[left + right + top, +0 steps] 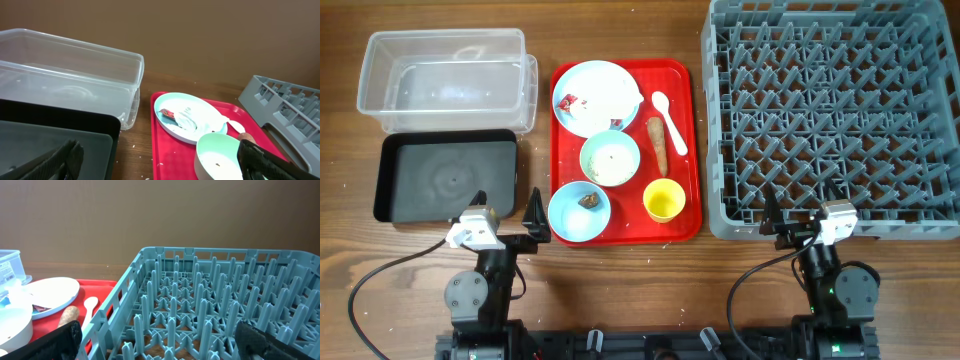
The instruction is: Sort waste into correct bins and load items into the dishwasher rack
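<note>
We find sorting not yet begun: left gripper (507, 205) and right gripper (800, 200) both gape wide, empty. The next move probably calls for the left one to reach the red-and-white wrapper (569, 101) on the pale blue plate (612, 84).

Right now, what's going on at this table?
Nothing is being handled yet. The left gripper and right gripper both sit open at the near side, holding nothing. The plate with the wrapper, the mint-green bowl, the pale blue bowl, the yellow cup, the spoon and the carrot-shaped piece all sit on the red tray. The dishwasher rack, clear tub and black tray are empty.
</note>
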Controlling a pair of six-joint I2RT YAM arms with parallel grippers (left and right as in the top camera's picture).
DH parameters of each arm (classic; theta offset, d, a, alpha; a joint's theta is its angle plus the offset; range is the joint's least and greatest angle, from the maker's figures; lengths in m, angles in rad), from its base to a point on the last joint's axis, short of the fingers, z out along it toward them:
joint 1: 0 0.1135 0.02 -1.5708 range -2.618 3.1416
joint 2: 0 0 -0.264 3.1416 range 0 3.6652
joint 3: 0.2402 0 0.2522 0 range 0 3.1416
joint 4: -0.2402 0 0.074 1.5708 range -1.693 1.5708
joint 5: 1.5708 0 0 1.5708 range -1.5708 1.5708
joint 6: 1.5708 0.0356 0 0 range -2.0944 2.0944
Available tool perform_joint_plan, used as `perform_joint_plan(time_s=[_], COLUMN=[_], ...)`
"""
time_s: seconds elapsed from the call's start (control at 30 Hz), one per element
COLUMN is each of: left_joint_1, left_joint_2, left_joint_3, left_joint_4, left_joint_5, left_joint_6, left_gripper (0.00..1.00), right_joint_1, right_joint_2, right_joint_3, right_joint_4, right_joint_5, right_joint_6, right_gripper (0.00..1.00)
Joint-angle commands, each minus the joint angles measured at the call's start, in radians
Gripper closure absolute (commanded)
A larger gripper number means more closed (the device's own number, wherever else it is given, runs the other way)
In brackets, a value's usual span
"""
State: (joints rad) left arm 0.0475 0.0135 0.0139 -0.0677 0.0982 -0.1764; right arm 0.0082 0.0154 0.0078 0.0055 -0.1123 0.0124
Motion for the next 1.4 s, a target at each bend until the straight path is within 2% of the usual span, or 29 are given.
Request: perform_joint_plan(time_s=[0.0,1.03,1.17,1.27,1.37], left_joint_1=[-0.005,-0.005,-0.005,-0.005,-0.005], left_joint_2=[-0.011,-0.011,-0.011,-0.01,0.019], left_joint_3=[-0.008,-0.008,-0.006,0.023,0.121], left_joint_4=[-0.003,0.001,0.02,0.039,0.037], left_joint_5=[-0.013,-0.001,0.058,0.076,0.077], left_joint_6=[0.012,0.012,0.012,0.013,0.012], left_gripper=[0.0,0.0,0.0,0.0,0.0], right_joint_1=[-0.004,-0.004,-0.004,-0.004,-0.004], right_joint_2=[-0.005,-0.005,-0.005,-0.005,0.006], right_joint_3=[-0.003,-0.003,-0.002,0.01,0.062], right_joint_4=[0.005,0.015,0.071,0.175,0.178], right_joint_5=[-0.016,0.013,0.006,-0.047,-0.046], right_joint_6=[-0.012,-0.01,0.05,0.039,-0.002], right_gripper=[0.0,0.0,0.0,0.0,0.0])
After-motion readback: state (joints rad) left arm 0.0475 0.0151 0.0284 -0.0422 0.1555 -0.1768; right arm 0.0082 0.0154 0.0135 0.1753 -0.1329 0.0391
